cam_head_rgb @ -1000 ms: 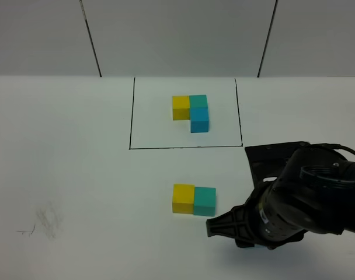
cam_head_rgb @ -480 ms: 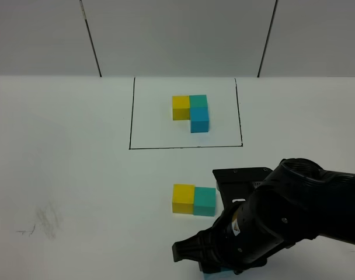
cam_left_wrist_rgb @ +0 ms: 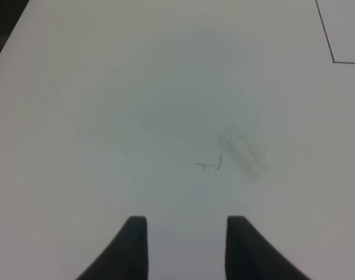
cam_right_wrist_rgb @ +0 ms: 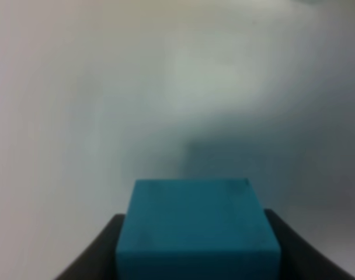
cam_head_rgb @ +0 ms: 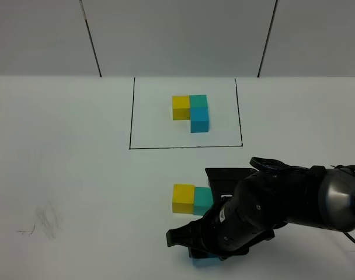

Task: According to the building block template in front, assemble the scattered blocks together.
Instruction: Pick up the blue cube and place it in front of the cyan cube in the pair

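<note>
Sky-blue fills the gap in your right gripper (cam_right_wrist_rgb: 195,256). The sky-blue cube (cam_right_wrist_rgb: 198,224) is clamped flat between both fingers (cam_right_wrist_rgb: 98,256), and you cannot tell whether it rests on the table (cam_head_rgb: 78,175) or hangs just above it.

From the high camera, that held cube shows only as a sliver under the dark wrist, low in the view. It sits at about 6 o'clock from the loose teal-green cube (cam_head_rgb: 202,198) and apart from it.

The teal-green cube touches the loose yellow cube (cam_head_rgb: 183,198), which lies at its 9 o'clock. Your right arm covers the teal-green cube's 3 o'clock edge and near corner, so room is tight on that side.

At 12 o'clock from the loose pair lies the template (cam_head_rgb: 195,108), inside the black frame (cam_head_rgb: 186,147). The frame's near line runs between the template and the pair, with bare white surface on both sides of it.

From 7 to 10 o'clock of the pair the table is open, apart from faint scuff marks (cam_head_rgb: 46,221). The table's far edge meets the wall (cam_head_rgb: 177,35) beyond the frame.

Your left gripper (cam_left_wrist_rgb: 186,248) stands parted with nothing between its fingers, short of the scuffed patch.
</note>
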